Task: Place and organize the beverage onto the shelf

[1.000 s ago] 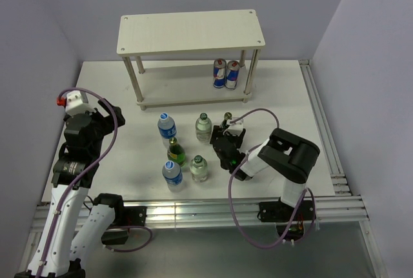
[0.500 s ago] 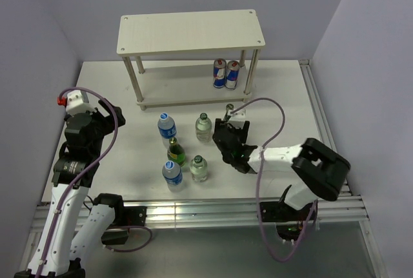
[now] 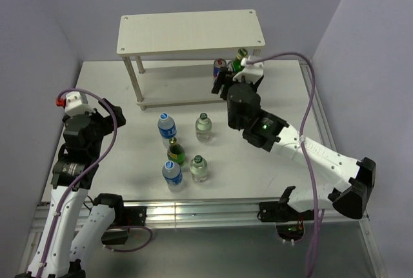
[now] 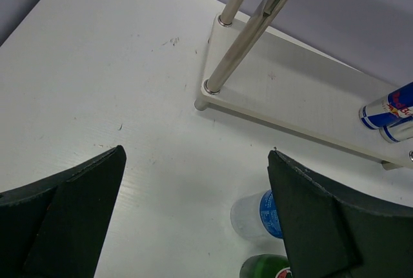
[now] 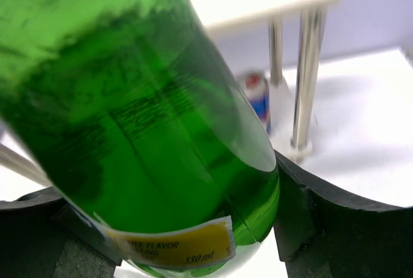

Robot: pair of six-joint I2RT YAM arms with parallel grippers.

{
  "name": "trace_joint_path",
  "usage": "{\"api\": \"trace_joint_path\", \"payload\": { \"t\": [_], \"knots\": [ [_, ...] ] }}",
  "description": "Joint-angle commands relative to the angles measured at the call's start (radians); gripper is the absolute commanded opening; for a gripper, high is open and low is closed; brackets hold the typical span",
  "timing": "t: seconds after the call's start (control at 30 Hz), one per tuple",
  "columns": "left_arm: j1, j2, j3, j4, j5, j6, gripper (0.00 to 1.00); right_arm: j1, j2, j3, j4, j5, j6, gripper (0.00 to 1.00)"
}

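The beige two-tier shelf [image 3: 190,31] stands at the back of the table. Two Red Bull cans [image 3: 220,66] stand on the right end of its lower board. My right gripper [image 3: 237,78] is shut on a green glass bottle [image 5: 148,123] with a yellow label. It holds the bottle up in front of the shelf's right end, and the bottle's cap [image 3: 242,53] is higher than the top board. My left gripper [image 4: 197,226] is open and empty, above the table left of the loose bottles. In the top view my left gripper [image 3: 97,120] sits at the left.
Several bottles stand in a cluster mid-table: two blue-labelled water bottles [image 3: 166,124] [image 3: 171,171], two clear bottles with green caps [image 3: 204,125] [image 3: 199,168] and a green bottle [image 3: 174,151]. The shelf's metal legs [image 5: 306,78] are close to the held bottle. Walls enclose the table.
My right arm has lifted the green bottle from mid-table almost straight up, in front of the shelf's right end. The left arm has not moved.
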Motion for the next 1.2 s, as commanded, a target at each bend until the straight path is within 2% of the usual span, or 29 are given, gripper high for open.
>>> {"api": "trace_joint_path", "payload": {
  "t": [0.0,0.37,0.57,0.77,1.17],
  "knots": [
    [0.007,-0.013,0.001,0.038,0.007,0.009,0.99,-0.037,0.021,0.211,0.000,-0.016,-0.106,0.00],
    [0.013,-0.024,0.000,0.038,-0.002,0.018,0.99,-0.249,0.378,0.816,-0.244,-0.224,-0.145,0.00],
    [0.027,-0.026,-0.002,0.041,0.015,0.018,0.99,-0.346,0.547,1.062,-0.329,-0.278,-0.145,0.00],
    [0.028,-0.029,-0.003,0.041,0.016,0.020,0.99,-0.409,0.618,1.142,-0.339,-0.317,-0.134,0.00],
    [0.042,-0.032,-0.002,0.041,0.021,0.018,0.99,-0.470,0.678,1.128,-0.319,-0.341,-0.108,0.00]
  ]
}}
